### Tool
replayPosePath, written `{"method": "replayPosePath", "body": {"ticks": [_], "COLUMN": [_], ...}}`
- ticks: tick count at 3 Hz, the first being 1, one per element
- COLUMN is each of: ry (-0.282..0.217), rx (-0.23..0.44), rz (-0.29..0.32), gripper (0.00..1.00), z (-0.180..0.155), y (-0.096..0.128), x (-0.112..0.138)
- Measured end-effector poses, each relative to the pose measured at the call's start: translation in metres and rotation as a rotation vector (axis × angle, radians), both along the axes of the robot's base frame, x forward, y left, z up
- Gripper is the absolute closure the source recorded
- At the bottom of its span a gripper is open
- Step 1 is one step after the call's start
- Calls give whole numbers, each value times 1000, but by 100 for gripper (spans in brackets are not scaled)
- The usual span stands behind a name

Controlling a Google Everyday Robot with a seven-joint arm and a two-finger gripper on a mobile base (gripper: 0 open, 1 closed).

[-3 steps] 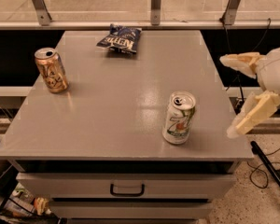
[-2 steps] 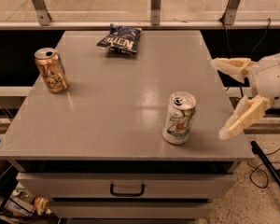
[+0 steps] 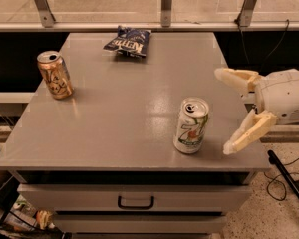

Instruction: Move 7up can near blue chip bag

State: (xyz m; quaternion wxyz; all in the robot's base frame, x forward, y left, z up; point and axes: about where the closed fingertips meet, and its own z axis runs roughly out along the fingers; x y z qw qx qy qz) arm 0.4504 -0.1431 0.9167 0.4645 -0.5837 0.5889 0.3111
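The 7up can (image 3: 191, 126) stands upright near the front right of the grey table (image 3: 124, 108). The blue chip bag (image 3: 128, 42) lies flat at the table's far edge, left of centre. My gripper (image 3: 226, 109) is at the table's right edge, just right of the can, with its two cream fingers spread wide and pointing left toward it. It holds nothing and does not touch the can.
A gold-orange can (image 3: 55, 74) stands upright at the table's left side. A metal railing (image 3: 164, 4) runs behind the table. A drawer with a dark handle (image 3: 135, 202) is under the front edge. Cables lie on the floor at right.
My gripper has moved left, closer to the 7up can and over the table's right edge. The cans and bag have not moved.
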Motion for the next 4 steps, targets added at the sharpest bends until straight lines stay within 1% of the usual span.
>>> {"method": "replayPosePath", "body": {"ticks": [1,2,3,4], "ry": [8,30,56,70], "rx": [48,83,117,147], "rz": [13,20,31,31], "gripper": [0,0,0,0], "z": [-6,-13,-21,-27], "y": [10,16,22,24], "x": [1,4,3,-2]}}
